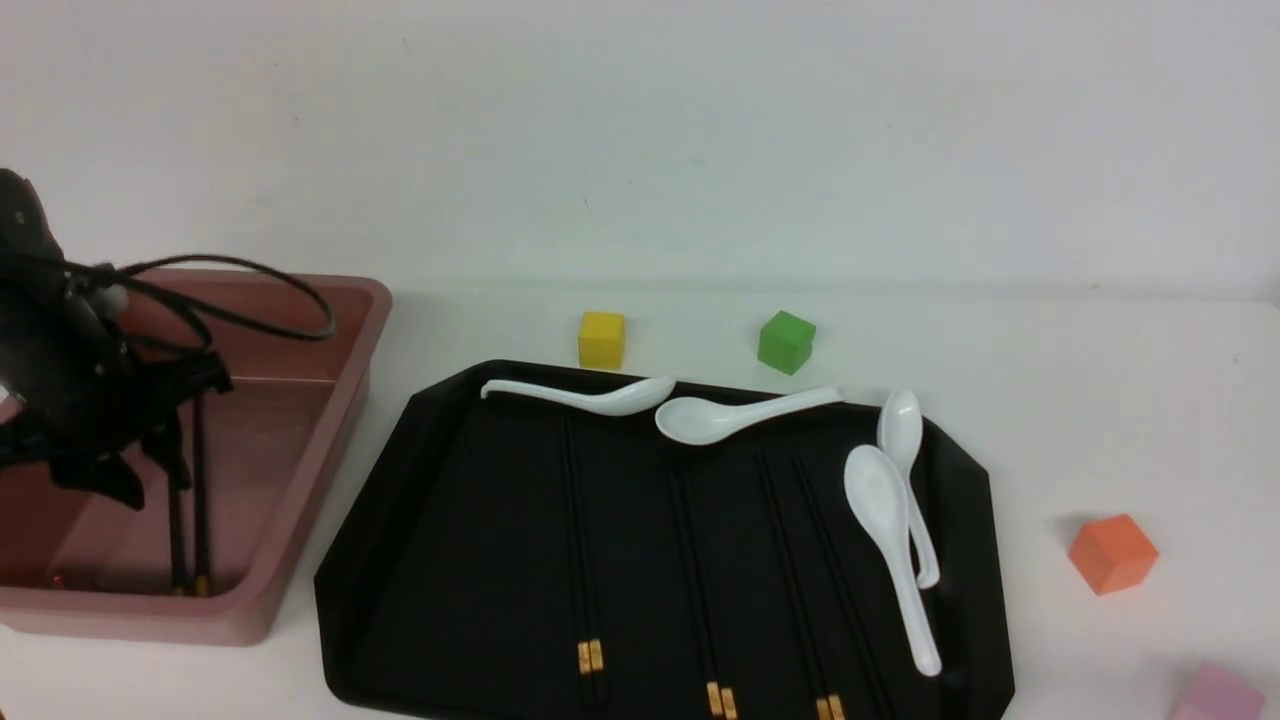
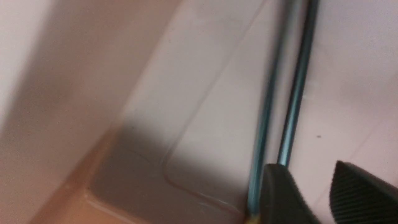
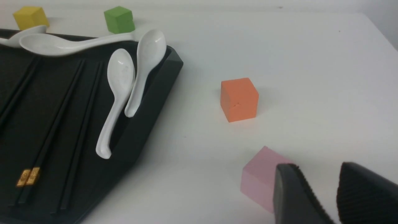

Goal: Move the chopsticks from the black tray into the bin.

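Left of frame, the left end effector [image 2: 307, 165] hangs parted in the bin [image 1: 335, 420], a chopstick pair [image 1: 190, 520] apparently lying free on its floor. Next it should rise and reach the black tray [image 1: 450, 560] at centre, where three pairs [image 1: 697, 560] wait. The right end effector [image 3: 312, 166] gapes empty.

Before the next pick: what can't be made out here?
Left gripper: front view, upper part partly hidden behind its own cable.
Chopsticks on the black tray: front view, two pairs' banded ends cut off by the bottom edge.
Pair in the bin: left wrist view blurred; cannot tell whether it lies flat.
Pink cube: partly behind the right gripper; clipped at the front view's corner.
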